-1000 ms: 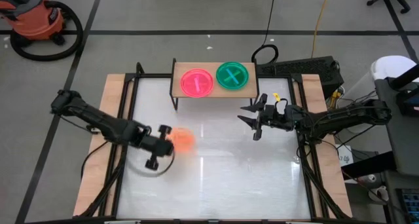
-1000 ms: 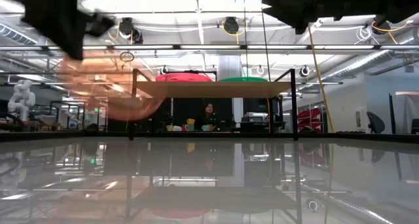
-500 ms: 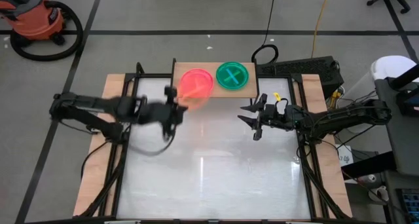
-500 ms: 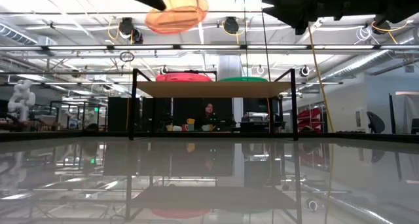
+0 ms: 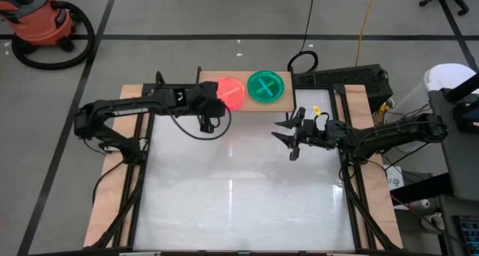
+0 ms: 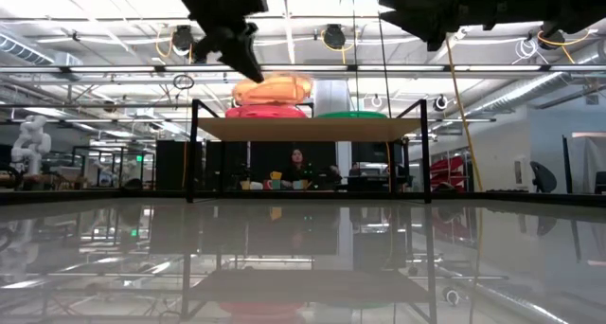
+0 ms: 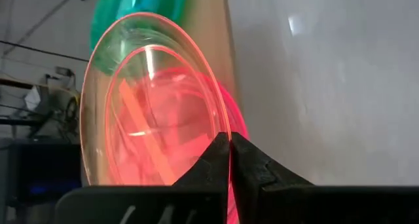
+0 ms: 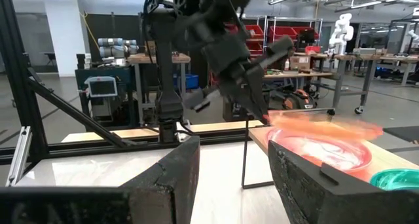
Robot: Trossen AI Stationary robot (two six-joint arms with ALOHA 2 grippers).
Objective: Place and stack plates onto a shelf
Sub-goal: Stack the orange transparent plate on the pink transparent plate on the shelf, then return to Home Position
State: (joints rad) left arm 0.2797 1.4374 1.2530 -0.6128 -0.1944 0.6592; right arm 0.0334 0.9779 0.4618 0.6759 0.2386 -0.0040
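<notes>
My left gripper (image 5: 215, 100) is shut on an orange plate (image 6: 273, 87), which hangs low over a pink plate (image 6: 273, 111) on the left half of the wooden shelf (image 5: 281, 102). Whether the two plates touch, I cannot tell. A green plate (image 5: 266, 85) lies flat on the shelf's right half. In the left wrist view the orange plate (image 7: 147, 112) covers the pink plate (image 7: 237, 122), with the green plate (image 7: 134, 11) beyond. My right gripper (image 5: 289, 141) waits open above the table, near the shelf's right end. No other plates are in view. My left gripper pinches the orange plate's rim (image 7: 226, 129) between its two fingers, on the plate's left side. The fingers (image 6: 244, 63) come slanting down from the table's left. The plate sits slightly tilted, bowl upward, just over the pink plate.
The shelf stands on thin black legs (image 6: 194, 153) at the table's far edge. Black frame rails (image 5: 142, 136) run along the glossy white tabletop (image 5: 239, 196). An orange vacuum (image 5: 41, 24) and cables lie on the floor beyond. People and workbenches show in the room behind.
My left gripper has carried the orange plate from low over the table's left side up and toward the far edge. It then came down over the pink plate on the shelf, staying shut on the rim throughout.
</notes>
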